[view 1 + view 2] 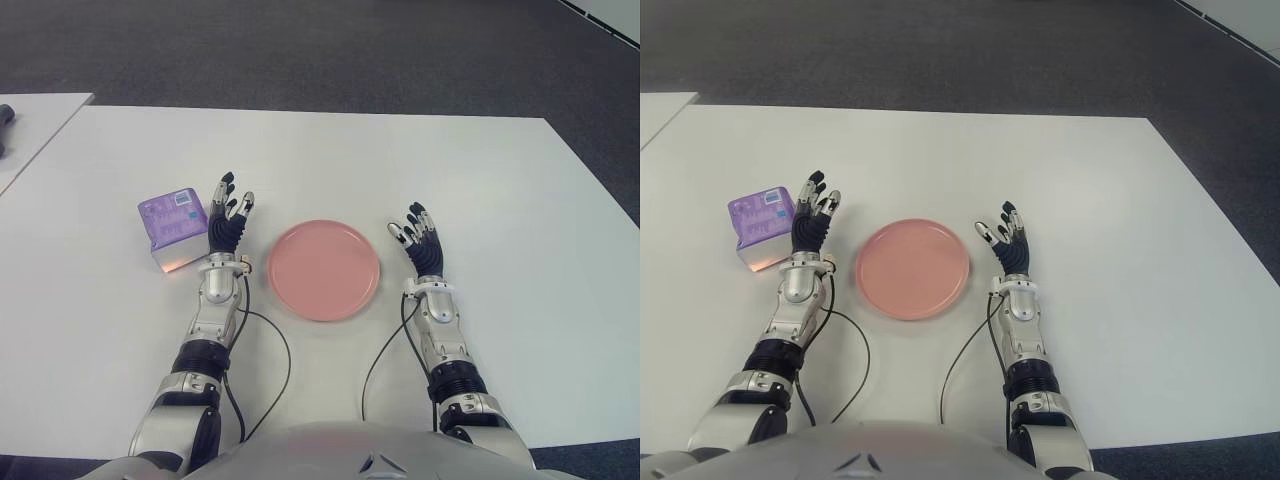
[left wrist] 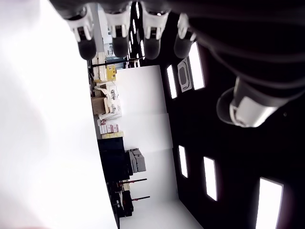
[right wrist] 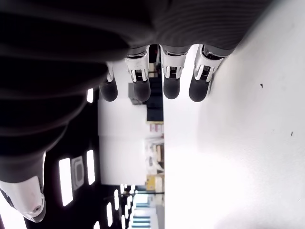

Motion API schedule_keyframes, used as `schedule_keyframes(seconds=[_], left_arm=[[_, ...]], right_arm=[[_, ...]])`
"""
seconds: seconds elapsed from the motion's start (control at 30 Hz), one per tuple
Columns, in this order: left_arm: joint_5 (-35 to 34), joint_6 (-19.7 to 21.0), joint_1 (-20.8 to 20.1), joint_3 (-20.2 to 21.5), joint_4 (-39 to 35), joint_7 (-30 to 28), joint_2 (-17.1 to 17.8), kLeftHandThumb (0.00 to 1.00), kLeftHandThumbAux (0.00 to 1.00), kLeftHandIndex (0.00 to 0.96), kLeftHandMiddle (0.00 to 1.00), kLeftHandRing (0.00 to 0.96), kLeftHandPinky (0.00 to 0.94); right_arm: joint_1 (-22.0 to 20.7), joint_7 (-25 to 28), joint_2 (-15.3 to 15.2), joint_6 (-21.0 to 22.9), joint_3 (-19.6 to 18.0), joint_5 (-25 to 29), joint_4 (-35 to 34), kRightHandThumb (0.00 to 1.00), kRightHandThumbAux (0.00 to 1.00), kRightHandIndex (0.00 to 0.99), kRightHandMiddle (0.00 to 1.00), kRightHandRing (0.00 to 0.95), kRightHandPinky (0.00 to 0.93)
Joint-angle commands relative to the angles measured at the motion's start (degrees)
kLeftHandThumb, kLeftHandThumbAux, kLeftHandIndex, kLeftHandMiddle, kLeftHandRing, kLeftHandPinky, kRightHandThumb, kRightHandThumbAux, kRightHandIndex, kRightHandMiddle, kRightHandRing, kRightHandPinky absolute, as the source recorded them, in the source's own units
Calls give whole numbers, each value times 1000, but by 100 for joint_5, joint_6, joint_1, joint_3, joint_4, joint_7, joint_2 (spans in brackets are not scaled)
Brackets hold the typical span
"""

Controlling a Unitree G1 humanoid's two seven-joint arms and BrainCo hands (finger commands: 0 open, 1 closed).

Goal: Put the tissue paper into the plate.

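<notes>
A purple pack of tissue paper (image 1: 173,227) lies on the white table (image 1: 330,160), left of a round pink plate (image 1: 323,269) that holds nothing. My left hand (image 1: 229,222) is between the pack and the plate, just right of the pack, its fingers (image 2: 121,42) spread and holding nothing. My right hand (image 1: 420,240) shows just right of the plate, fingers (image 3: 170,81) straight and spread, also holding nothing. Neither wrist view shows the tissue pack.
A second white table (image 1: 35,120) stands at the far left with a dark object (image 1: 5,115) on its edge. Dark carpet (image 1: 330,55) lies beyond the table's far edge. Black cables (image 1: 270,340) run from both wrists toward my body.
</notes>
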Motion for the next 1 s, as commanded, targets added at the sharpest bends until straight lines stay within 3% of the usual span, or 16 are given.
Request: schedule_keyframes(seconds=[0.03, 0.47, 0.6, 1.0], left_arm=[[-18, -41, -1, -29, 95, -113, 8, 0, 466, 0, 0, 0, 0], [45, -101, -208, 16, 204, -89, 113, 7, 485, 0, 0, 0, 0], [356, 152, -637, 92, -203, -5, 609, 16, 480, 0, 0, 0, 0], [1394, 800, -683, 69, -2018, -55, 1535, 44, 473, 0, 0, 0, 0]], right_arm=[[207, -29, 45, 263, 14, -30, 210, 42, 610, 0, 0, 0, 0], [148, -21, 40, 270, 23, -1, 280, 46, 610, 0, 0, 0, 0], [111, -7, 42, 247, 24, 7, 348, 46, 606, 0, 0, 0, 0], [8, -41, 59, 199, 38, -16, 510, 43, 602, 0, 0, 0, 0]])
